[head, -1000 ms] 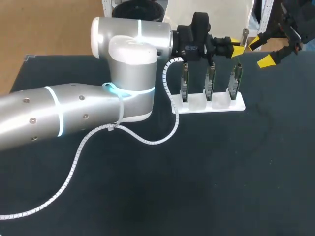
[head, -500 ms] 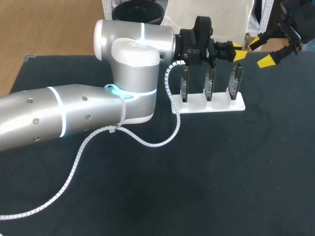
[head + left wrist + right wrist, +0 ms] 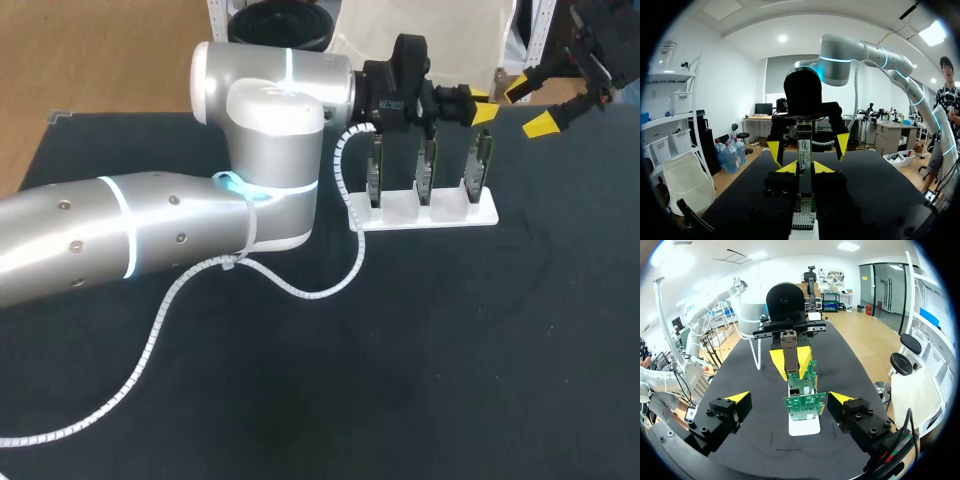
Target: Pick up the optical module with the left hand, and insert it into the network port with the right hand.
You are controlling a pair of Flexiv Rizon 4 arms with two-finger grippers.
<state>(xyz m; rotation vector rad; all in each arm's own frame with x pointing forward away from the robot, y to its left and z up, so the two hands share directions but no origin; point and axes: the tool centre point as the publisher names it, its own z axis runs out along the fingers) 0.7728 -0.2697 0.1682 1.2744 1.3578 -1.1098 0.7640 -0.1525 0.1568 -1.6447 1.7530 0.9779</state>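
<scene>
Pickup looks finished: the left gripper is pinching the optical module between its yellow tips, holding it in the air above the far end of a row of three network cards, not touching any of them. What is left, as I judge it, is the whole second half of the task: passing the module across, then pushing it into a network port. The right gripper is spread wide and holds nothing. It faces the left gripper from just beyond the row's end, with the module near the gap between its fingers but clear of both. The cards stand upright on edge in a white holder on the dark surface, and from the right wrist view they line up one behind another directly under the held module. Which card's port is meant cannot be told. The cards are packed close together, so there is little side room for fingers coming down at a port, and the left gripper's own body sits over the row, crowding the approach. A spiral cable from the left arm loops across the surface and passes just beside the holder's near corner, where it could snag or nudge the holder if the arm swings.
</scene>
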